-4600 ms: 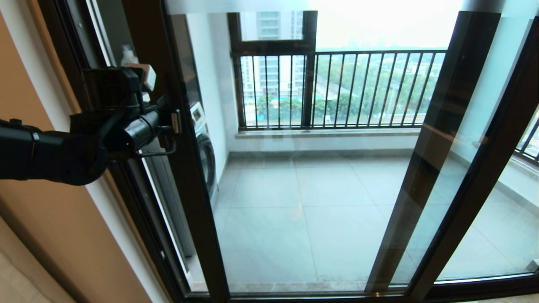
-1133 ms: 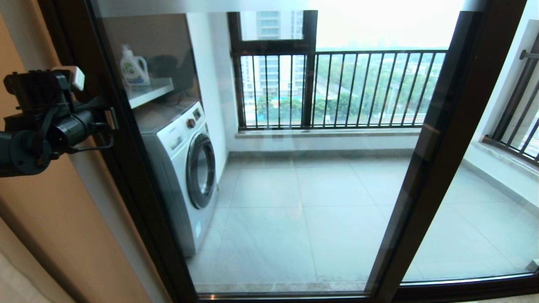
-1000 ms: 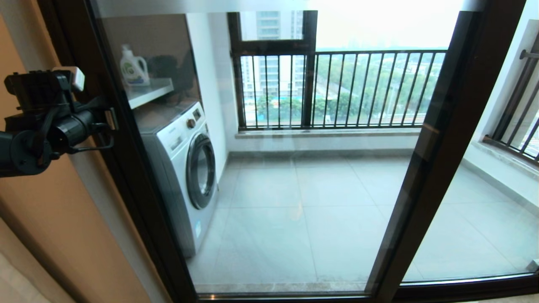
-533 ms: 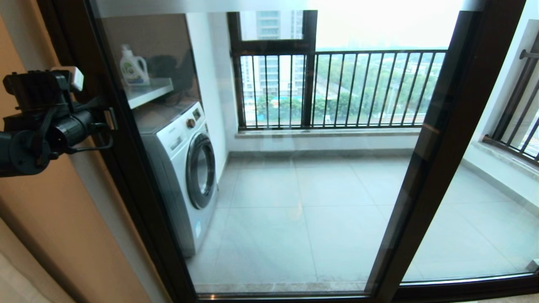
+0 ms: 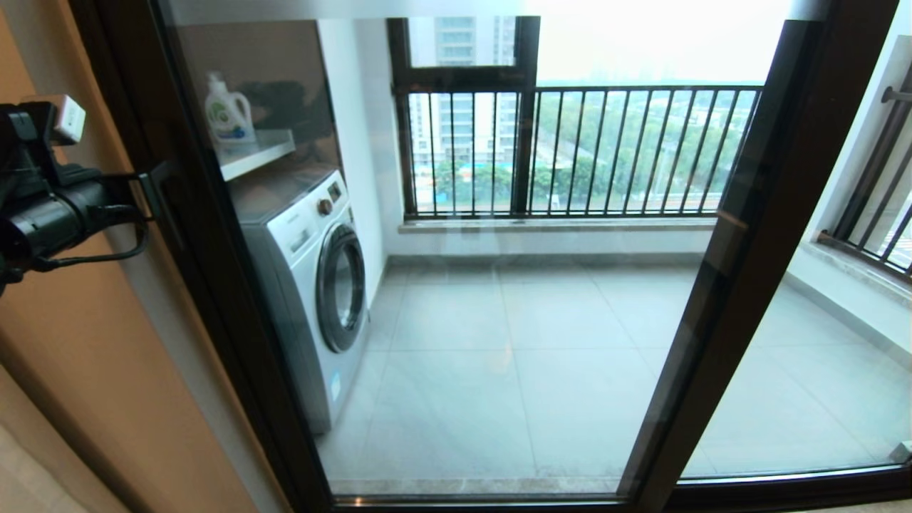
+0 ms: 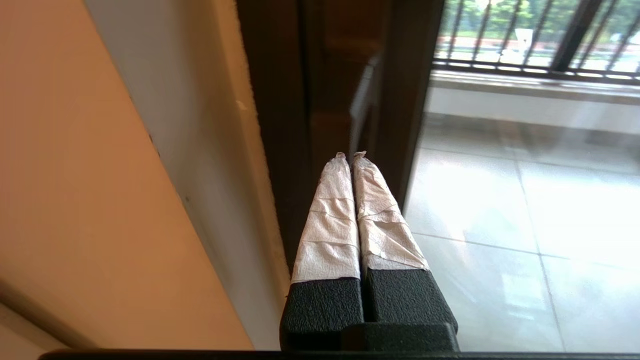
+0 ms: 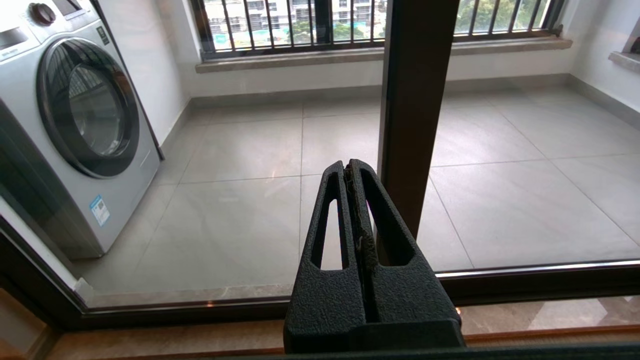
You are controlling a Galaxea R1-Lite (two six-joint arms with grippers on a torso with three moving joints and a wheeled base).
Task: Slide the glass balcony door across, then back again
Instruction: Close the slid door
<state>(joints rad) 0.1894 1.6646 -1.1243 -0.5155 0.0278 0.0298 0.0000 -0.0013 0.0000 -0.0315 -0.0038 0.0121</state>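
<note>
The glass balcony door [image 5: 499, 299] fills the head view, with its dark brown left upright [image 5: 214, 285] standing against the wall jamb. Its short bar handle [image 5: 162, 206] sits on that upright and shows as a pale bar [image 6: 361, 100] in the left wrist view. My left gripper [image 5: 140, 192] is at the far left, shut and empty, its paper-wrapped fingertips [image 6: 343, 165] pointing at the upright just short of the handle. My right gripper [image 7: 348, 165] is shut on nothing, held low before the door's right upright [image 7: 415, 100], and is out of the head view.
Behind the glass are a washing machine [image 5: 313, 285], a detergent bottle [image 5: 228, 114] on a shelf [image 5: 260, 153], and a railed window [image 5: 570, 149]. An orange wall [image 5: 71, 370] bounds the left. A handle-less glass panel [image 5: 805, 399] lies to the right, above the floor track [image 7: 525, 285].
The door slid left from partly open until its handle upright met the jamb. In the last half second my left gripper drew back left, off the handle.
</note>
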